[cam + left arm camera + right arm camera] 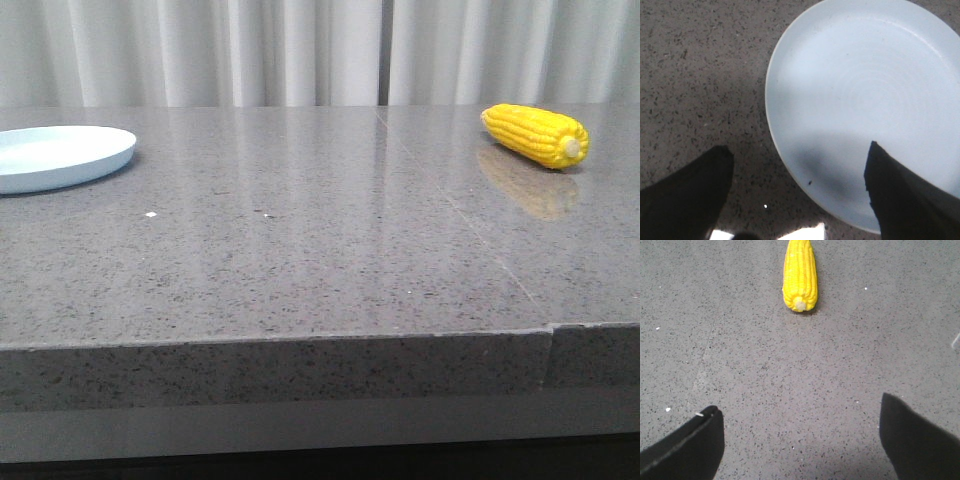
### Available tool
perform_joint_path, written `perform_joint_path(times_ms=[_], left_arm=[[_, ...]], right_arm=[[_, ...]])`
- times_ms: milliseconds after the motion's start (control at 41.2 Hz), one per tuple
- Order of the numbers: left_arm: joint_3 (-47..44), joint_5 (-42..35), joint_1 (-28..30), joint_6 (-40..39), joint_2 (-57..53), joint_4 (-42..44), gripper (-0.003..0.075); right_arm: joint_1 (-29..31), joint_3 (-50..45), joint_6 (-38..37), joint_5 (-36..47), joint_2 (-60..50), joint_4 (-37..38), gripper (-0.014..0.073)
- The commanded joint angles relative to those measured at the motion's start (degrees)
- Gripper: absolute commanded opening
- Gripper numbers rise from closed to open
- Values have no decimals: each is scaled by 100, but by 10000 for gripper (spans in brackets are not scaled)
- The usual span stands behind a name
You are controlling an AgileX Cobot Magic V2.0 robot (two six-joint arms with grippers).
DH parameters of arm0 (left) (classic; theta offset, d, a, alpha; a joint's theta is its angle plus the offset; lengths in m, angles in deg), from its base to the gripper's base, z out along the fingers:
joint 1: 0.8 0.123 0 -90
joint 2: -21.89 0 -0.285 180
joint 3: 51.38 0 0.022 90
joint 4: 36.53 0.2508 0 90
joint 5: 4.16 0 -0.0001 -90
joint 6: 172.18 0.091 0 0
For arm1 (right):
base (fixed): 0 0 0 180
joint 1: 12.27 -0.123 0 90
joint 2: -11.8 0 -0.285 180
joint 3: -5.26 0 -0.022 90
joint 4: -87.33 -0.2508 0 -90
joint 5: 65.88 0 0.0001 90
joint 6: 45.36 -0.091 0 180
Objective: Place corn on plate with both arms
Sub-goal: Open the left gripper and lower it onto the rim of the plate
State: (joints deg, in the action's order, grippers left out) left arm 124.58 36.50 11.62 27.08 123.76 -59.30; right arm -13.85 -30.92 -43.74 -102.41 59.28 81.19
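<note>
The yellow corn lies on the grey table at the far right, its pale stub end toward the front. The pale blue plate sits at the far left, empty. Neither gripper shows in the front view. In the left wrist view my left gripper is open and empty, hanging above the plate's near rim, one finger over the plate, the other over the table. In the right wrist view my right gripper is open and empty above bare table, the corn well ahead of it, stub end toward the fingers.
The table is grey speckled stone with a seam running from the back middle to the front right. Its front edge has a small step at the right. White curtains hang behind. A few white specks lie on the surface.
</note>
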Motion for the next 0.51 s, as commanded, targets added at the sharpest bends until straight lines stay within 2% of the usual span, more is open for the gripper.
perform_joint_path(times_ms=[0,291,485], left_arm=[[383,-288,-7,11,77,-181,533],[831,-292,-7,11,710,-181,527],[1005,-202,-7,11,913,-181,405]], right_arm=[[23,187,24,367,14,14,653],[23,187,24,367,14,14,653],[23,187,24,367,14,14,653]])
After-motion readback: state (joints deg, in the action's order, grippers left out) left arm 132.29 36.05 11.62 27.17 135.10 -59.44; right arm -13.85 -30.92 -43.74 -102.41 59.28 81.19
